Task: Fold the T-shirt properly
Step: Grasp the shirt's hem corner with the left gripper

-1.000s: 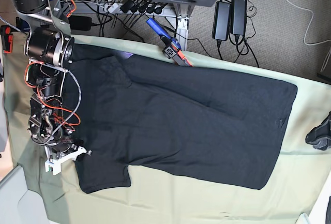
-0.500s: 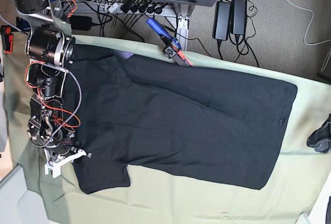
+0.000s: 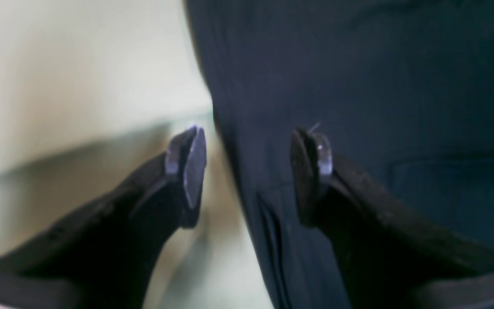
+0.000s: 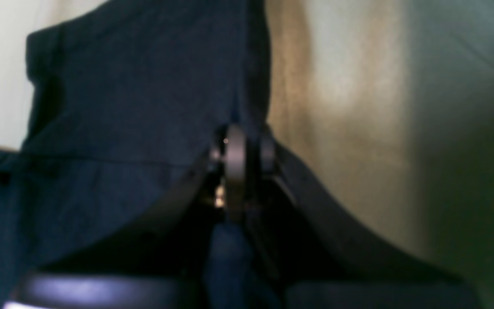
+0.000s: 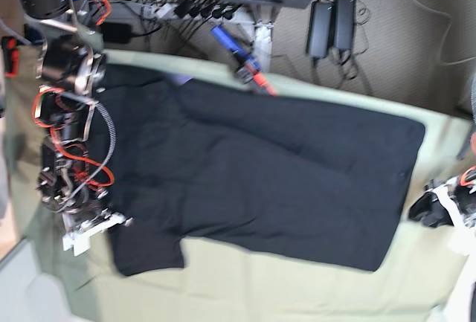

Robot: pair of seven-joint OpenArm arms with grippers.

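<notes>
The black T-shirt [image 5: 282,166] lies spread plain side up on the pale green table cloth [image 5: 297,288], sleeves at the left and hem at the right. My right gripper [image 5: 113,221] is shut on the edge of the near sleeve; in the right wrist view the gripper [image 4: 242,146] pinches the T-shirt [image 4: 144,107] fabric. My left gripper [image 5: 420,207] is open at the middle of the hem. In the left wrist view the left gripper [image 3: 249,171] straddles the T-shirt [image 3: 358,64] edge, one finger over cloth and one over fabric. The print is hidden.
A blue and orange clamp [image 5: 242,58] sits at the table's far edge by the collar. Power bricks [image 5: 332,24] and cables [image 5: 178,6] lie on the floor beyond. The right arm's wired links [image 5: 67,114] stand along the left side.
My left gripper has come in from the right edge to the shirt's hem. My right gripper stays shut on the sleeve and has barely moved.
</notes>
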